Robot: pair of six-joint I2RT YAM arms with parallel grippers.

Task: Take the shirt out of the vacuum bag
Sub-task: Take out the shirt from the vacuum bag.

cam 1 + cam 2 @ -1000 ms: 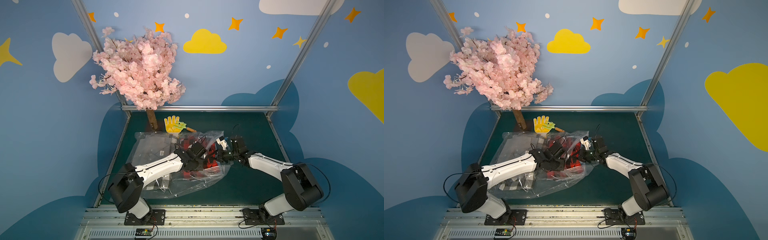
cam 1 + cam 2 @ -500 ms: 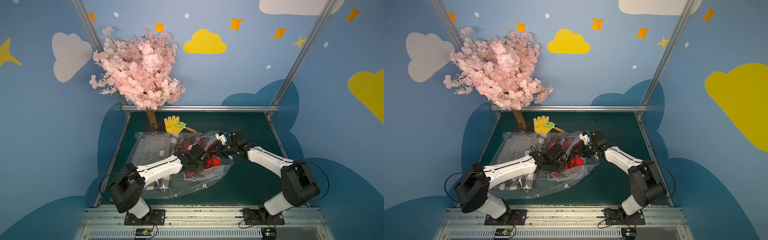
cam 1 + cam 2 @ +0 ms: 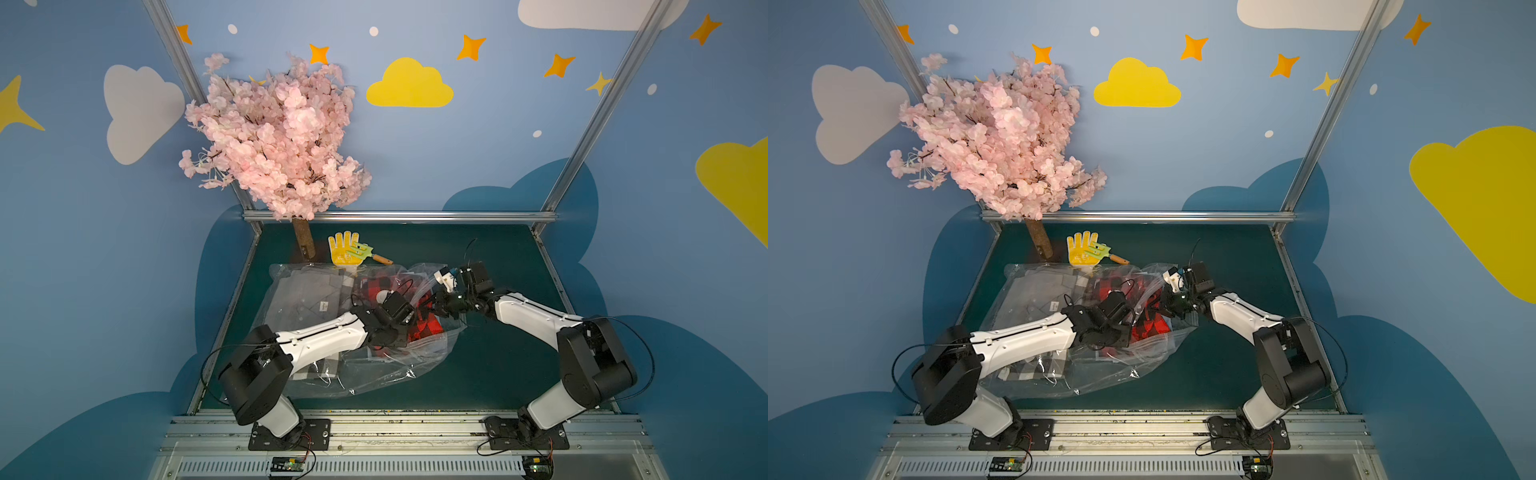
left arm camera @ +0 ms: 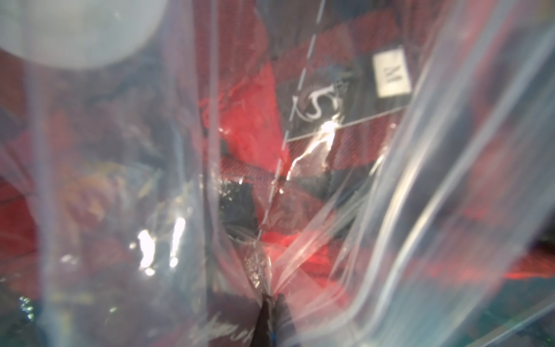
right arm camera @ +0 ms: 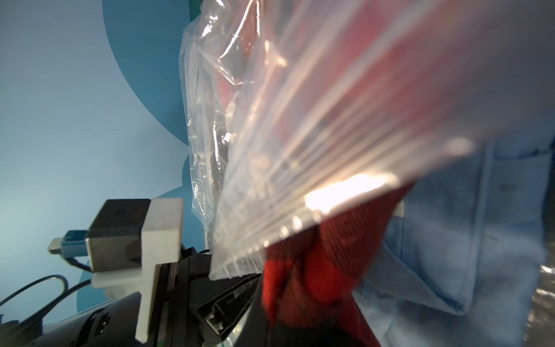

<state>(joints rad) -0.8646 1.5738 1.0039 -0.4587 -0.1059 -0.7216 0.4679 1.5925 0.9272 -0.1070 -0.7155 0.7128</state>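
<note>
Findings for you, operator. The vacuum bag (image 3: 374, 365) lies crumpled on the green surface (image 3: 498, 257), on the arm-base side of the blossom tree (image 3: 282, 137), with its far edge near the trunk. The red plaid shirt (image 3: 424, 328) sits in the end of the bag farthest from the tree. A grey folded garment (image 3: 303, 299) fills the end nearest the trunk, and the round white valve (image 3: 381, 297) shows over the red shirt.

Your left tool (image 4: 271, 300) is closed right down, its tips pinching a pleat of the bag's clear film. Beyond that film, red plaid and a label (image 4: 392, 73) marked M are visible.

Your right tool (image 3: 434, 305) is closed at the side of the bag away from the tree. In the right wrist view, red cloth bunches into it past the film's edge. Whether film is caught along with the cloth cannot be told.

A yellow glove (image 3: 343, 249) lies just beside the trunk.
</note>
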